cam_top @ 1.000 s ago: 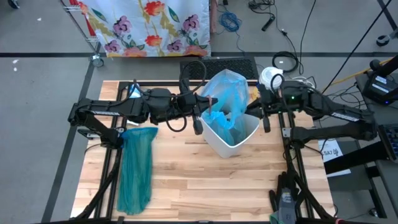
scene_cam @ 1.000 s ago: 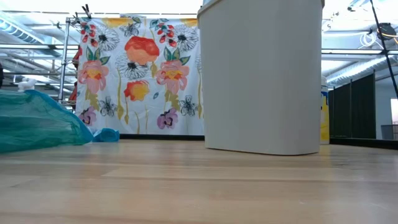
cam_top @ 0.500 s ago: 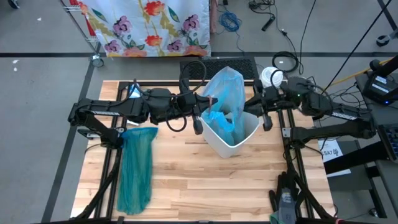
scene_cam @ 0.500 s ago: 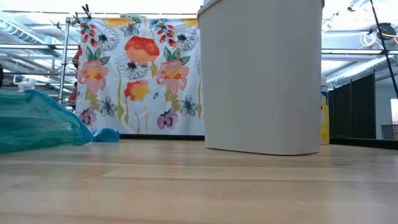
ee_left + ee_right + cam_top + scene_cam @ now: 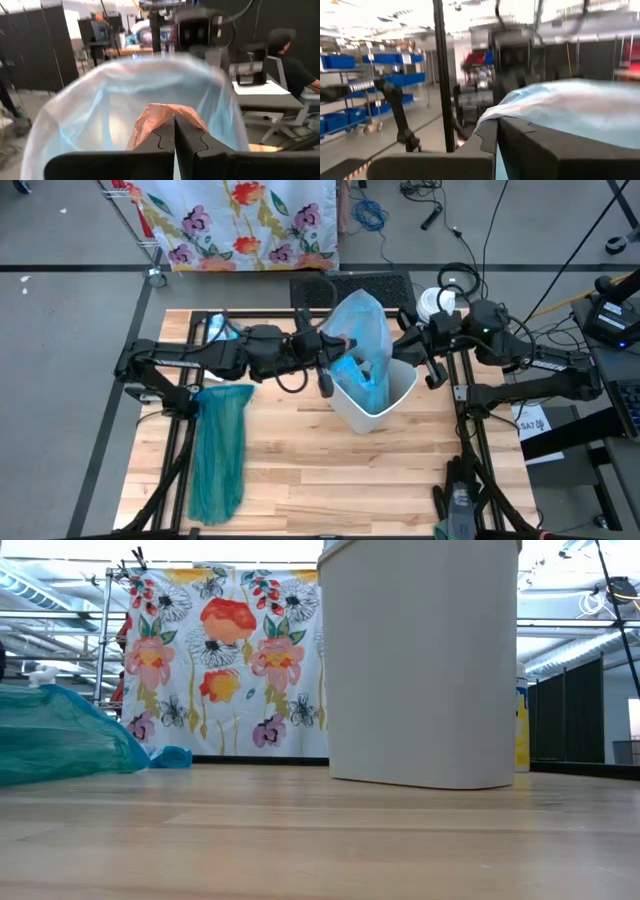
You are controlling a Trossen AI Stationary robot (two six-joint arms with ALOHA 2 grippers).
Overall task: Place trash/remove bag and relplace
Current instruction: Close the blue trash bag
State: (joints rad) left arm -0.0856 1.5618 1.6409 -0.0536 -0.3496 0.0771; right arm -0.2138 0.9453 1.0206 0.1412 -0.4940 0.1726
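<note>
The pale blue bag (image 5: 360, 328) stands puffed up out of the white bin (image 5: 385, 408), its lower part still inside. My left gripper (image 5: 327, 348) is shut on the bag's left side. My right gripper (image 5: 399, 346) is shut on its right side. In the left wrist view the bag (image 5: 125, 105) gapes open, with crumpled brownish film at the fingertips. The low view shows only the bin's wall (image 5: 420, 660), standing on the table. My left gripper pinches the bag's rim (image 5: 150, 131) between its two shut fingers, coming in level from the table's left. The rim is held up above the bin. My right gripper pinches the opposite rim (image 5: 487, 116) between its shut fingers, coming from the table's right and tipped slightly upward. The film (image 5: 560, 107) spreads away beyond the fingers.
A darker teal-green bag (image 5: 220, 450) lies flat on the table's left part, also seen as the teal-green bag (image 5: 60, 735) in the low view. A white roll (image 5: 436, 302) sits behind the right arm. A flowered cloth (image 5: 240, 220) hangs beyond the far edge.
My right gripper has risen and tipped upward, carrying its side of the bag's rim up with it. The bag's top now stands taller and narrower above the bin. The bin has stayed in place.
</note>
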